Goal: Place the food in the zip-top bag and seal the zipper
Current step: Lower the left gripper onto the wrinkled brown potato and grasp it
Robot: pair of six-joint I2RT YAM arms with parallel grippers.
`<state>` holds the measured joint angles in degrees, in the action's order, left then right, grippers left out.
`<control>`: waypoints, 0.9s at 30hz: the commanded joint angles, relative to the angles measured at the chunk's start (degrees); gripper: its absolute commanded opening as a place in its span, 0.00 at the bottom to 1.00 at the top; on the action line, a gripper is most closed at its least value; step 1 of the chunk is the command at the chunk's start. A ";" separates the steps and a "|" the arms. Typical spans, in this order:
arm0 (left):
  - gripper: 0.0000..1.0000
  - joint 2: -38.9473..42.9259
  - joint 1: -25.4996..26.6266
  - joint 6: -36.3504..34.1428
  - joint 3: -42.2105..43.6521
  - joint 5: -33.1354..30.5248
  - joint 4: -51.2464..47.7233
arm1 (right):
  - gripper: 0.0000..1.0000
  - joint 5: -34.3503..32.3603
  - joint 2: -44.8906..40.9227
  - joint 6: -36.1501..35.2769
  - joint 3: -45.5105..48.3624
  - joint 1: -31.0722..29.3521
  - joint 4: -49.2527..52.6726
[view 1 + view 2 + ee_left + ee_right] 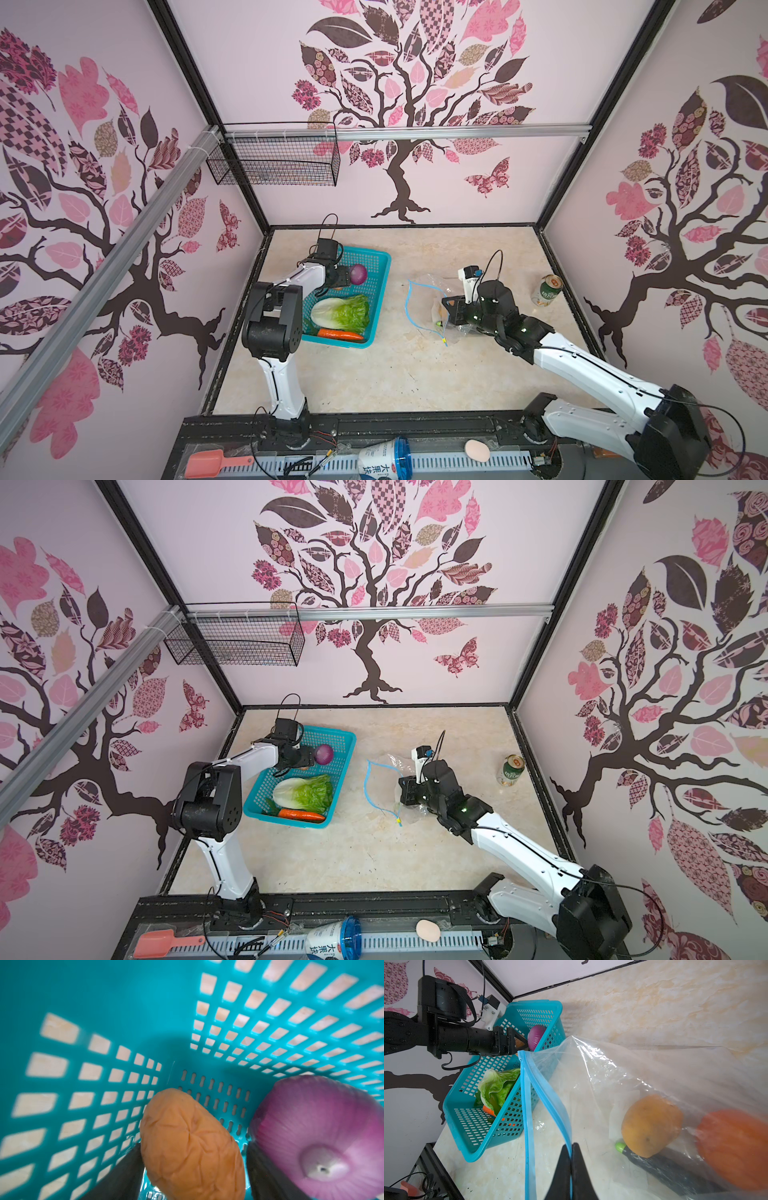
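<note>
Left wrist view: potato (187, 1136) is straddled by spread left gripper (193, 1147), onion (320, 1136) just outside it; closing should be centred on potato. Zipper (548, 1095) is pinched by right gripper (571, 1147).

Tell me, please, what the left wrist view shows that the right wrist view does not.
Only left wrist: the whole wrinkled potato between the left fingers, and the basket's inner corner. Only right wrist: the right gripper shut on the zipper, the bag holding a pumpkin, eggplant and a second potato, plus lettuce and carrot. Both: basket, onion, a sliver of that potato.
</note>
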<state>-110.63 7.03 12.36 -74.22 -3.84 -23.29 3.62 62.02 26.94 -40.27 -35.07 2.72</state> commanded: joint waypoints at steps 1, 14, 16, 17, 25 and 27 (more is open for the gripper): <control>0.69 -1.13 -0.41 0.16 -1.76 0.86 0.96 | 0.00 -0.78 -1.79 -0.49 -3.15 0.03 2.00; 0.54 -0.28 -0.54 0.97 -1.58 2.61 0.29 | 0.00 -1.60 -2.98 -0.43 -3.06 0.00 2.73; 0.55 -0.38 -0.36 2.01 -1.55 3.63 -1.00 | 0.00 -1.57 -2.93 -0.46 -3.15 0.00 2.73; 0.55 -0.18 -0.11 2.59 -1.39 3.68 -1.63 | 0.00 -1.60 -2.87 -0.49 -3.18 0.00 2.79; 0.61 -1.93 4.41 2.29 -1.58 -1.53 -3.02 | 0.00 -1.34 -1.84 -0.46 -3.67 0.00 2.30; 0.63 -2.80 4.33 2.32 -2.27 -1.63 -3.63 | 0.00 -1.16 -1.64 -0.46 -3.83 0.00 2.36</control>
<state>-110.85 11.77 14.20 -74.52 -4.75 -24.43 2.76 60.07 26.94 -41.21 -35.07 4.97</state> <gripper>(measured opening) 0.628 0.047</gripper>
